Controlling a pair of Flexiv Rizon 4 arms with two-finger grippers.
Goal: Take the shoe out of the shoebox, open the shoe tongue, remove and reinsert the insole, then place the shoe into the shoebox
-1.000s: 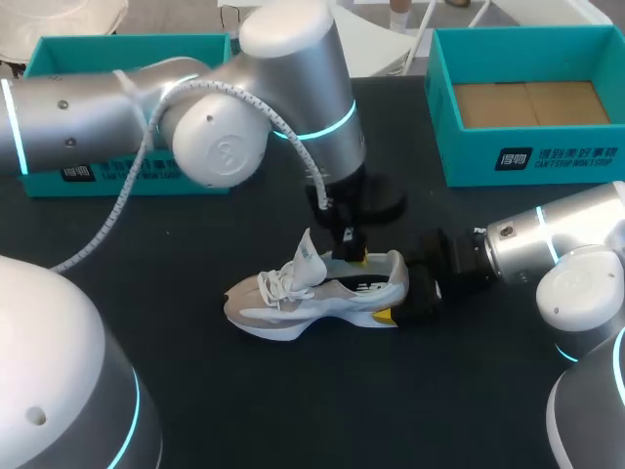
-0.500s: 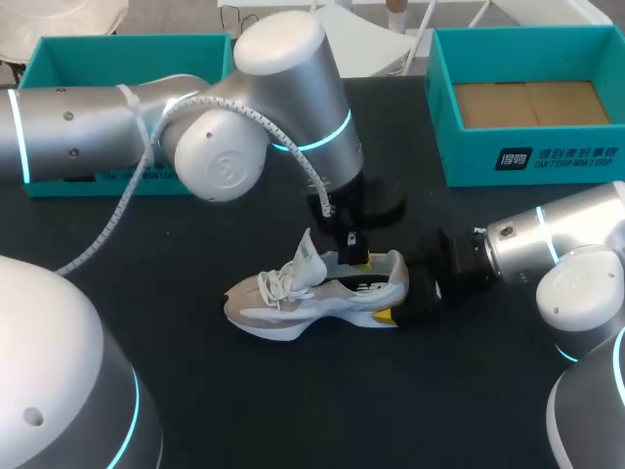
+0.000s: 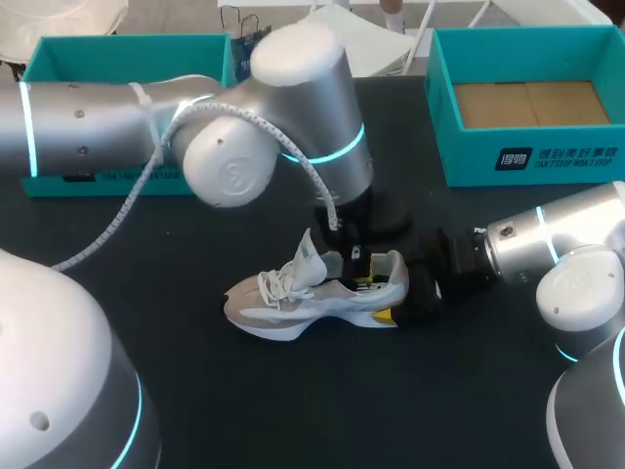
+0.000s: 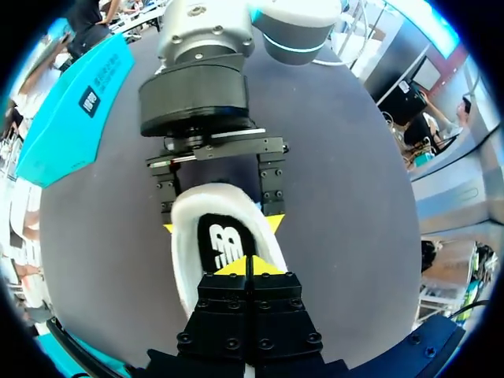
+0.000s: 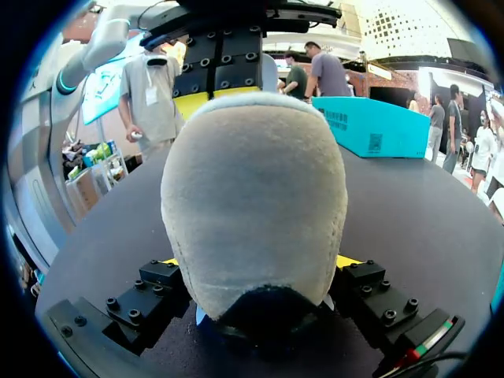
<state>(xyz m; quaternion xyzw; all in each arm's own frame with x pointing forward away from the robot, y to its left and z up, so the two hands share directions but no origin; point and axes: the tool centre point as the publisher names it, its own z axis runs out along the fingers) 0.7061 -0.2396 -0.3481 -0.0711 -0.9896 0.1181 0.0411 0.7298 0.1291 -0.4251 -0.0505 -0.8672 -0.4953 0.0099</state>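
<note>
— What takes up the most room?
— The black table [image 3: 244, 410], and over it my left arm [image 3: 244, 127], which comes down on the shoe [image 3: 293, 303] from above. My right arm [image 3: 557, 249] lies low behind the shoe's heel.

— And the boxes?
— Two teal ones, both well apart from the shoe. The right shoebox [image 3: 488, 161] sits beyond the heel end, open, with its brown floor showing. The left shoebox [image 3: 127, 47] sits beyond the toe end, mostly hidden by the arm.

— So the shoe is out?
— Yes, standing on its sole on the table, with its tongue [image 3: 311, 256] lifted upright above the laces [image 3: 273, 285].

— The grippers?
— The right gripper [image 5: 260, 261] clamps the heel, one finger on each side (the yellow tips peek out at both flanks). The left gripper [image 4: 252, 266] is down in the shoe's opening with its tips pressed together, right over the insole [image 4: 220, 244]. Whether they pinch the insole, I cannot tell
</note>
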